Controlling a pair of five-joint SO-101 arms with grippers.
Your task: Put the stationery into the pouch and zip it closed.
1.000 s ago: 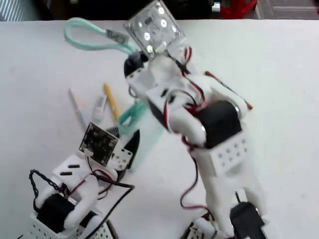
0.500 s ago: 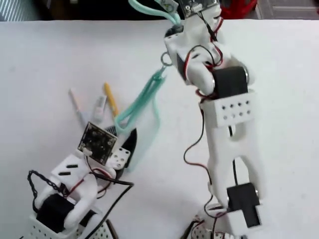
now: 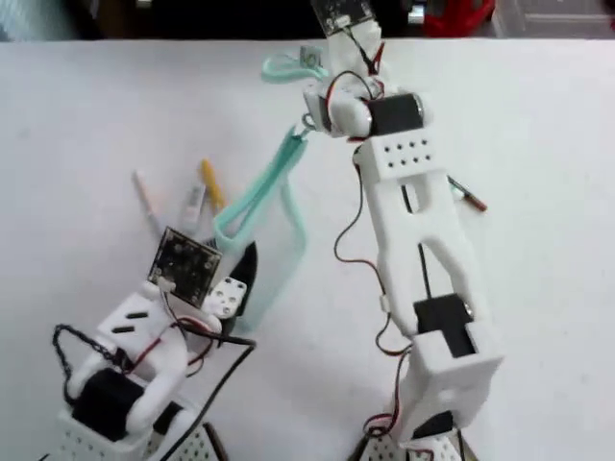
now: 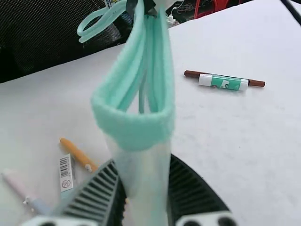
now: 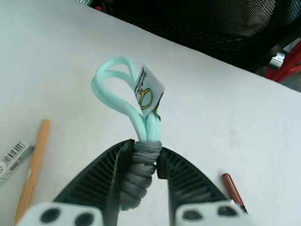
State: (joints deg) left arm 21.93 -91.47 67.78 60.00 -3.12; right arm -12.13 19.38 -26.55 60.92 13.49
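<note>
Pens [image 3: 207,187] lay on the desk [image 3: 77,115]. The left jaws were clamped on the near end of the pouch [image 3: 258,187]. It hung stretched in the air, its long side pointing away and right to the right jaws, clamped on its cord [image 5: 141,165]. It likely had to be held tight so the zip could slide.

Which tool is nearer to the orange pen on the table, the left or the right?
Left. The left tool grips the pouch at its near end, just beside the orange pen. The right tool holds the other end toward the table's far edge, farther away.
</note>
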